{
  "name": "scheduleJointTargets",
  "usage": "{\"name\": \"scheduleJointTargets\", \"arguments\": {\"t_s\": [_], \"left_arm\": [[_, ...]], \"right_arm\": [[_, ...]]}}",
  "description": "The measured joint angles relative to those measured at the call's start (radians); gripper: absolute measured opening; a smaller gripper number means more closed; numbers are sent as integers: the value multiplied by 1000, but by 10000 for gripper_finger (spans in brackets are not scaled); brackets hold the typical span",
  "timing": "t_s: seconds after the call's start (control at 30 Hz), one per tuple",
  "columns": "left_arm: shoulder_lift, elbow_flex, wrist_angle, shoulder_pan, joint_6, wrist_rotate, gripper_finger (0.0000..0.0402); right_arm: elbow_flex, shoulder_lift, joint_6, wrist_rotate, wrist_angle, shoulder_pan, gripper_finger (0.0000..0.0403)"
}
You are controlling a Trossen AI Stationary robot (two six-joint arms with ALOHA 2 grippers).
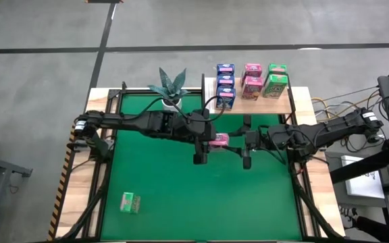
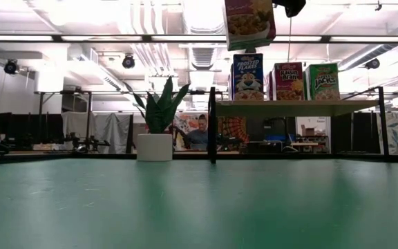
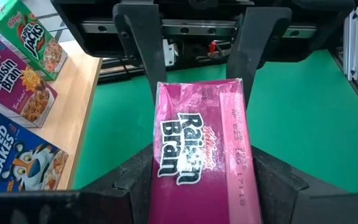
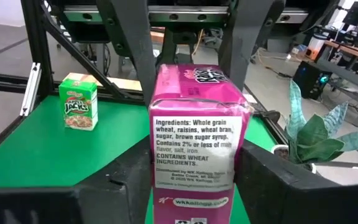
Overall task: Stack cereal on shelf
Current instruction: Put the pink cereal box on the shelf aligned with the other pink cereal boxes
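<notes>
A pink Raisin Bran box point(image 1: 221, 140) hangs in the air above the middle of the green mat point(image 1: 181, 209), held between the two arms, which meet there from either side. The left gripper point(image 3: 199, 81) clasps it, its dark fingers point(image 3: 135, 43) pressed to the box's long sides; its wrist view shows the glossy magenta face with "Raisin Bran" in black letters edged with white and a line of small printed code along one edge. The right gripper point(image 4: 185, 56) has its fingers around the same box at the other end, but whether they press it or stand just clear I cannot tell. Its wrist view shows the white panel reading "Ingredients: Whole grain wheat, raisins, wheat bran, sugar, brown sugar syrup", then "CONTAINS WHEAT INGREDIENTS". On the shelf point(image 1: 296, 104) at the far edge stand blue Frosted Flakes boxes point(image 1: 225, 84), pink Raisin Bran boxes point(image 1: 252, 79) and green Apple Jacks boxes point(image 1: 276, 79), side by side. One more green Apple Jacks box point(image 1: 130, 202) lies alone near the mat's front left. A potted plant point(image 1: 169, 88) stands just left of the shelf.
</notes>
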State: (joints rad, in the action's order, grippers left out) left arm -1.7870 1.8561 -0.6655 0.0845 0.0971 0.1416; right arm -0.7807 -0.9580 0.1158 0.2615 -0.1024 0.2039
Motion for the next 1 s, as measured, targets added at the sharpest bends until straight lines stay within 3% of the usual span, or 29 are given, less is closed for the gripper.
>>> {"name": "scheduleJointTargets", "arguments": {"t_s": [0.23,0.53,0.73,1.0], "left_arm": [[0,0,1,0,0,-1,185],[5,0,-11,0,60,1,205],[24,37,-84,-3,110,68,231],[57,48,-117,-2,128,69,235]], "right_arm": [[0,0,1,-1,0,0,147],[0,45,27,1,36,-2,151],[0,167,21,62,172,-27,148],[1,342,-19,176,421,-110,147]]}}
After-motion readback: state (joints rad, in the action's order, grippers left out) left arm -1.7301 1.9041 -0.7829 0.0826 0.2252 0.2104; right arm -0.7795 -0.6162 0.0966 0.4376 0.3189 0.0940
